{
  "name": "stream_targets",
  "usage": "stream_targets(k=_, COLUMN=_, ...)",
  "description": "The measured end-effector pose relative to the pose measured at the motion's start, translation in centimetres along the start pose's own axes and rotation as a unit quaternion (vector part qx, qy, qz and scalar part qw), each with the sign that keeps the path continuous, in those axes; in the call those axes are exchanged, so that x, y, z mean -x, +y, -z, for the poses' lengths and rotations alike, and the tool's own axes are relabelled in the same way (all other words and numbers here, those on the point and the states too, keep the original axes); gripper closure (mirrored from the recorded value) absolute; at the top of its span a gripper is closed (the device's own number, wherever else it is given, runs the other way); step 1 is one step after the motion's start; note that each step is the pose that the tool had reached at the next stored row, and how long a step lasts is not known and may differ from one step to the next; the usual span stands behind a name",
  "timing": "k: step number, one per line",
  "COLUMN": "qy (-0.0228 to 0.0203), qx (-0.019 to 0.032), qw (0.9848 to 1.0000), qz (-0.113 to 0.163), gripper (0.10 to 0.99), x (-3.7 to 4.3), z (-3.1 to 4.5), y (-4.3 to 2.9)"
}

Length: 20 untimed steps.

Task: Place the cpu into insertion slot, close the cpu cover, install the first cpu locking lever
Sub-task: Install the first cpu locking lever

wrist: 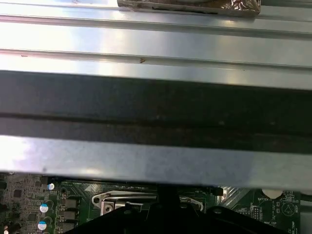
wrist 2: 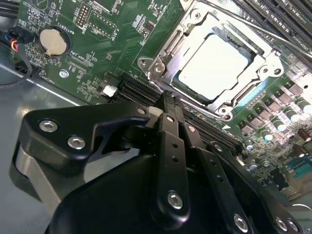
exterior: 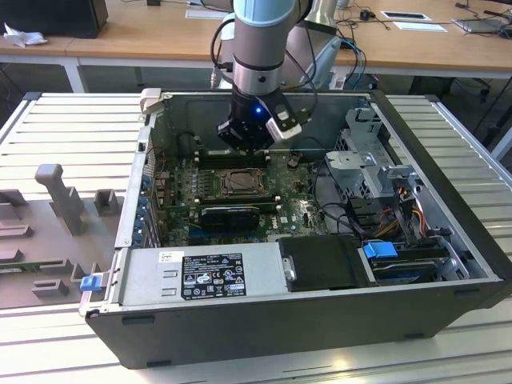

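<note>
The cpu (wrist 2: pixel 212 66), with its pale silver top, lies flat in the insertion slot (exterior: pixel 238 182) on the green motherboard. The cpu cover (wrist 2: pixel 168 46), a metal frame with a square window, lies down around the chip. In the second wrist view my gripper (wrist 2: pixel 165 100) is shut with nothing between its black fingers. Its tip stands over the long black slots (wrist 2: pixel 136 90) beside the socket, apart from the cover. In the exterior view the gripper (exterior: pixel 244 144) hangs just behind the socket, inside the open computer case.
The case walls (exterior: pixel 132 200) ring the board; one wall (wrist: pixel 156 107) is close by. A power supply (exterior: pixel 200 276) lies in front, a drive cage (exterior: pixel 368 152) and cables (exterior: pixel 336 192) on the exterior view's right. Grey fixtures (exterior: pixel 60 196) stand on the slatted table.
</note>
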<state>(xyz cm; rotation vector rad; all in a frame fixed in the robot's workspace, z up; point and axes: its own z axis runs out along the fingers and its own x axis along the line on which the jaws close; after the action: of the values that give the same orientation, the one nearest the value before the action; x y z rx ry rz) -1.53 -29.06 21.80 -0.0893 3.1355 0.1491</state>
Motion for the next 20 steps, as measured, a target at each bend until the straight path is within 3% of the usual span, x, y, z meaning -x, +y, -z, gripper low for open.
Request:
stream_targets(k=4, qy=-0.0001, qx=0.0002, qw=1.0, qz=0.0, gripper=0.98, x=0.01, z=1.58, y=0.14)
stream_targets(k=13, qy=-0.0001, qx=0.0002, qw=1.0, qz=0.0, gripper=0.98, x=-0.05, z=1.74, y=-0.96)
stream_targets(k=14, qy=0.0, qx=0.0001, qw=1.0, qz=0.0, gripper=0.98, x=-0.06, z=1.99, y=-0.98)
stream_targets(k=15, qy=-0.0001, qx=0.0002, qw=1.0, qz=0.0, gripper=0.98, x=-0.05, z=2.94, y=-0.9)
stream_targets(k=16, qy=-0.0001, qx=0.0003, qw=1.0, qz=0.0, gripper=0.98, x=-0.05, z=3.35, y=-0.93)
stream_targets(k=19, qy=-0.0001, qx=0.0002, qw=1.0, qz=0.0, gripper=0.98, x=-0.16, z=3.43, y=-1.82)
stream_targets(k=20, qy=-0.0001, qx=0.0001, qw=1.0, qz=0.0, gripper=0.98, x=-0.24, z=3.5, y=-2.59)
